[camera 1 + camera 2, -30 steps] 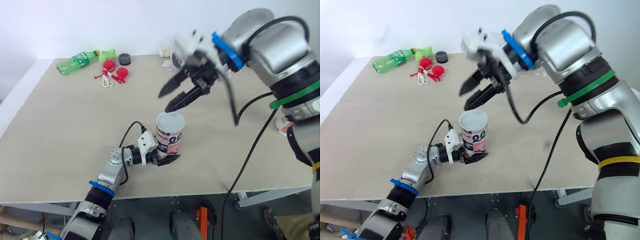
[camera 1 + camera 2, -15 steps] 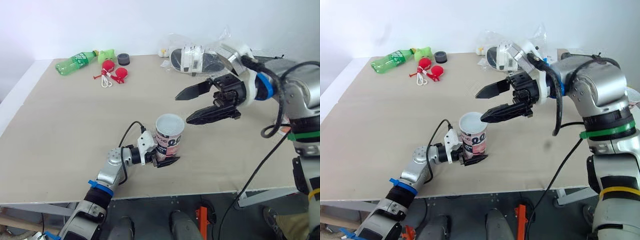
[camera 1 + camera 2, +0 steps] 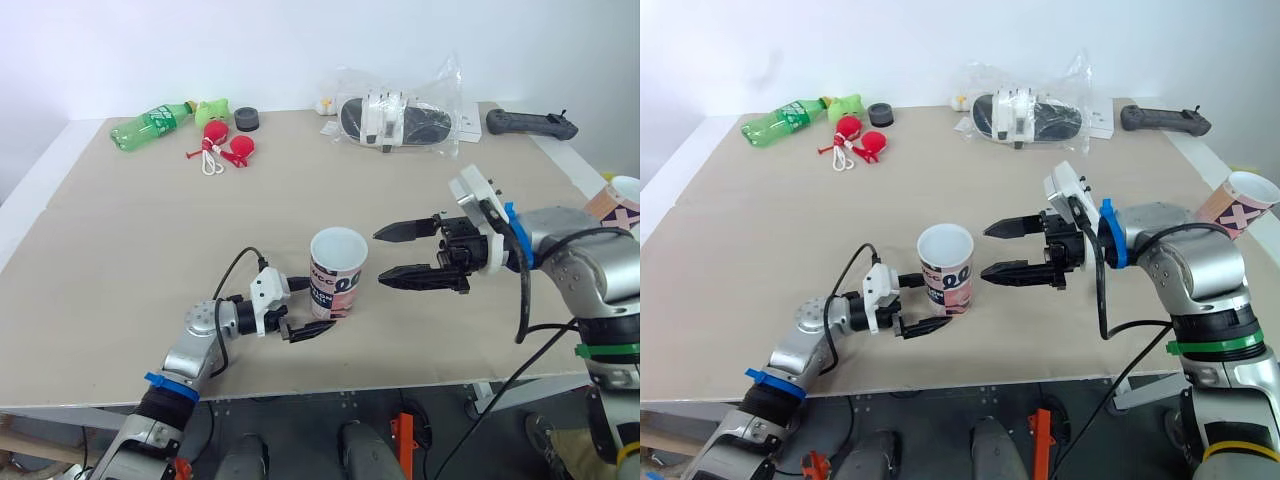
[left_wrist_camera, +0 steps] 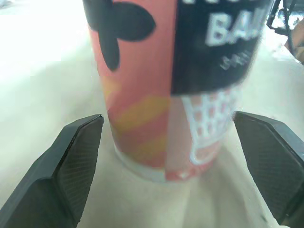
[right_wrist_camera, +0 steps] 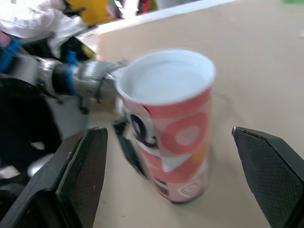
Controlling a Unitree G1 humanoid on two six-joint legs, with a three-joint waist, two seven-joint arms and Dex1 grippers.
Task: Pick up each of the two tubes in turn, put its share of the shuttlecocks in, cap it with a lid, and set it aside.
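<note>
A pink, black and white printed tube [image 3: 338,272] stands upright near the table's front edge, its top white. My left gripper [image 3: 305,308] is open just to its left, one finger on either side of the tube's base [image 4: 161,85], neither touching it. My right gripper [image 3: 381,258] is open, level with the tube and a little to its right, with its fingertips pointing at the tube. A second pink tube [image 3: 1235,200] with a white top stands at the far right edge.
At the back lie a clear plastic bag [image 3: 400,115] with black and white items, a black handle-shaped tool [image 3: 530,123], a green bottle [image 3: 152,122], red toys [image 3: 225,140] and a black ring [image 3: 249,119]. The table's front edge [image 3: 330,385] is close to the tube.
My left gripper has let go of the tube's base and drawn back slightly. My right gripper has come down from above the tube and pulled away to its right.
</note>
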